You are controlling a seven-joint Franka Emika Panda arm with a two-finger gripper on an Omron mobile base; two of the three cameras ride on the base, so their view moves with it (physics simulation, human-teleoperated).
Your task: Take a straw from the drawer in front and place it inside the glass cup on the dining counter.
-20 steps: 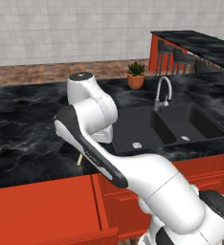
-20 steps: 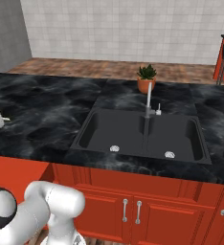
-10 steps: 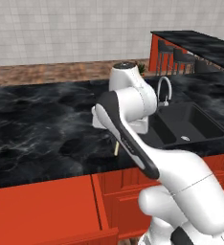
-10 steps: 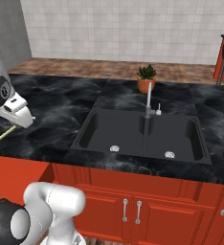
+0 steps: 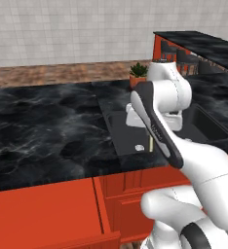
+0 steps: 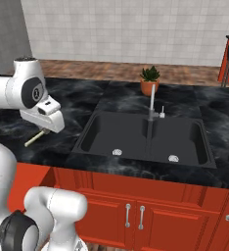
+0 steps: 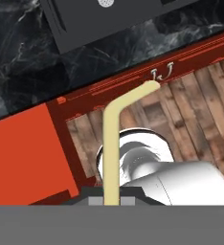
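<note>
Gripper (image 6: pixel 44 130) clamped tight on straw (image 7: pixel 113 143)

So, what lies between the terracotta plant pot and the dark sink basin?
In the right base view, black marble counter lies between the terracotta plant pot and the dark sink basin; the silver faucet rises in that stretch.

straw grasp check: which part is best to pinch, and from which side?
Pinch the straight shaft, across its width, well below the bend, as the gripper does now. The straw is thin and straight there; its short bent tip angles off sideways, so leave that end free for the cup.
</note>
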